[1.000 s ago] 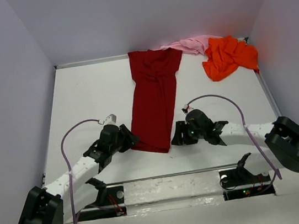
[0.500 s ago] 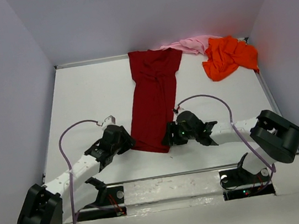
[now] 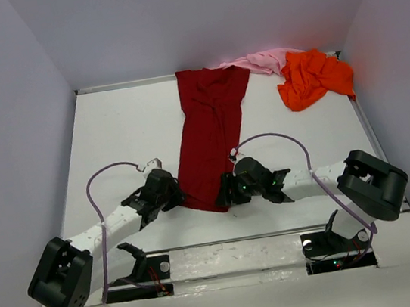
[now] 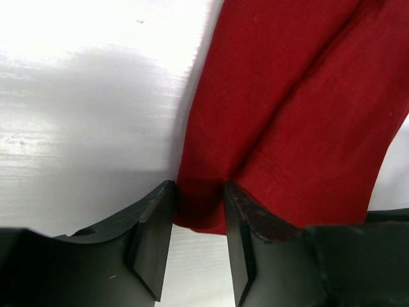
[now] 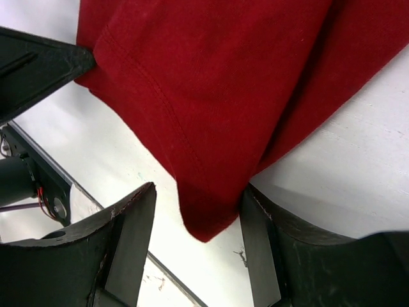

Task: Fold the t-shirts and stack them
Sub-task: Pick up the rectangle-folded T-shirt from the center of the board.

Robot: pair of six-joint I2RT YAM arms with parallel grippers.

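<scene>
The dark red t-shirt [image 3: 209, 130] lies as a long narrow strip from the back wall toward the arms. My left gripper [image 3: 177, 199] is at its near left corner. In the left wrist view the fingers [image 4: 199, 192] stand close together and press on both sides of that corner of the red cloth [image 4: 287, 96]. My right gripper [image 3: 226, 195] is at the near right corner. In the right wrist view its jaws [image 5: 198, 198] are open around the red corner [image 5: 223, 77], which touches only the right finger. The pale pink t-shirt [image 3: 261, 61] and the orange t-shirt [image 3: 313, 77] lie crumpled at the back right.
Grey walls close in the white table [image 3: 111, 136] on three sides. The arm bases and their mounting strip [image 3: 235, 256] run along the near edge. The left gripper's finger [image 5: 38, 64] shows at the top left of the right wrist view.
Both grippers have moved inward to the near corners of the dark red t-shirt, the right one farther. Its near right corner has shifted a little to the left; the other shirts have not moved.
</scene>
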